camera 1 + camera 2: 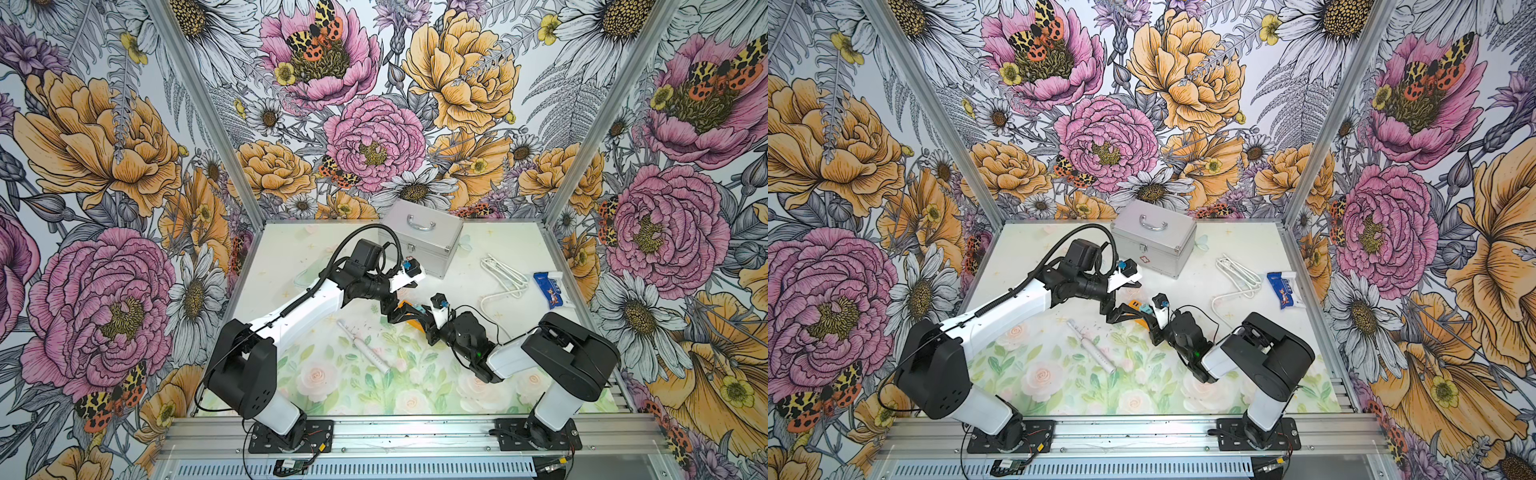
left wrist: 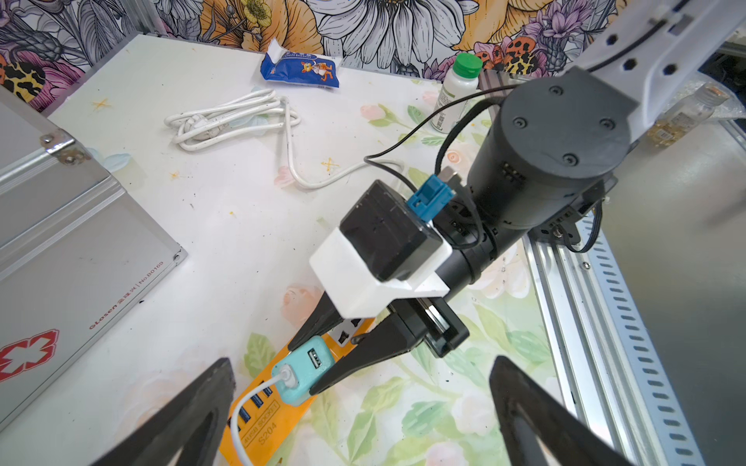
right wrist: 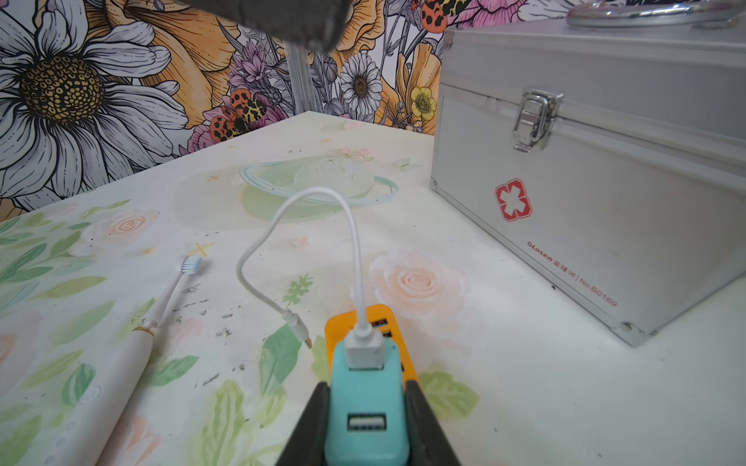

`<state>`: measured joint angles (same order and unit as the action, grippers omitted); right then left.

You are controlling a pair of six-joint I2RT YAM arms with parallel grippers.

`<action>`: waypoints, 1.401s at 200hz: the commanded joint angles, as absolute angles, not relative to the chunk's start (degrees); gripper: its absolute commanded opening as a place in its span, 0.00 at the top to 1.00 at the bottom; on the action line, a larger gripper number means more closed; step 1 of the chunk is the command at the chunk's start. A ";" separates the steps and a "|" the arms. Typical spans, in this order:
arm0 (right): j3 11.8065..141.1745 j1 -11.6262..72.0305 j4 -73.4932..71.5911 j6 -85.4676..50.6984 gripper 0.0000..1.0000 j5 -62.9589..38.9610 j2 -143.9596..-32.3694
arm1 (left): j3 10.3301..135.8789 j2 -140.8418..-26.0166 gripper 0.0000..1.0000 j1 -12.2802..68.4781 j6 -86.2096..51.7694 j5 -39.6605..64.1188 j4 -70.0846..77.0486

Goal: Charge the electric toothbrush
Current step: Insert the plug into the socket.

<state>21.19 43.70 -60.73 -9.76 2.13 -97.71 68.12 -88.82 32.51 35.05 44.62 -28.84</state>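
The electric toothbrush (image 1: 365, 347) (image 1: 1092, 347) lies flat on the floral mat, brush head toward the back, also in the right wrist view (image 3: 133, 347). My right gripper (image 3: 365, 387) (image 1: 424, 318) is shut on a teal USB adapter (image 3: 365, 407) (image 2: 302, 371) standing on the orange power strip (image 3: 379, 314) (image 2: 262, 427). A short white charging cable (image 3: 262, 246) runs from the adapter; its free plug (image 3: 298, 333) rests on the mat between strip and toothbrush. My left gripper (image 2: 363, 365) (image 1: 397, 309) hangs open over the strip's end, holding nothing.
A silver first-aid case (image 1: 424, 237) (image 3: 585, 181) stands at the back. The strip's looped white cable (image 1: 503, 274) and a blue-and-white packet (image 1: 550, 289) lie back right. A green-capped white bottle (image 2: 458, 92) stands behind the right arm. A metal rail (image 1: 415, 432) runs along the front.
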 commanded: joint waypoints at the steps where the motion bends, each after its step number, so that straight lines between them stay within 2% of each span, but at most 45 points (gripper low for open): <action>1: 17.76 45.10 -43.20 -12.38 1.00 1.48 -102.45 | 69.26 -88.37 0.01 32.82 35.87 46.71 -28.07; 115: 22.48 51.00 -35.44 -11.91 1.00 3.91 -106.95 | 68.81 -89.20 0.01 33.40 36.21 49.64 -28.11; 181: 23.73 51.27 -33.45 -13.56 1.00 4.04 -107.81 | 68.03 -87.56 0.01 33.79 36.20 48.33 -28.13; 214: 25.91 51.23 -29.50 -13.58 0.71 4.05 -104.43 | 68.11 -87.53 0.01 33.51 34.54 47.96 -28.06; 255: 28.56 50.98 -24.36 -12.30 0.52 7.96 -96.65 | 67.43 -86.66 0.01 32.61 31.57 49.08 -26.69; 280: 28.61 50.72 -19.43 -11.55 0.42 10.33 -88.69 | 66.44 -84.57 0.01 31.04 24.83 50.50 -22.10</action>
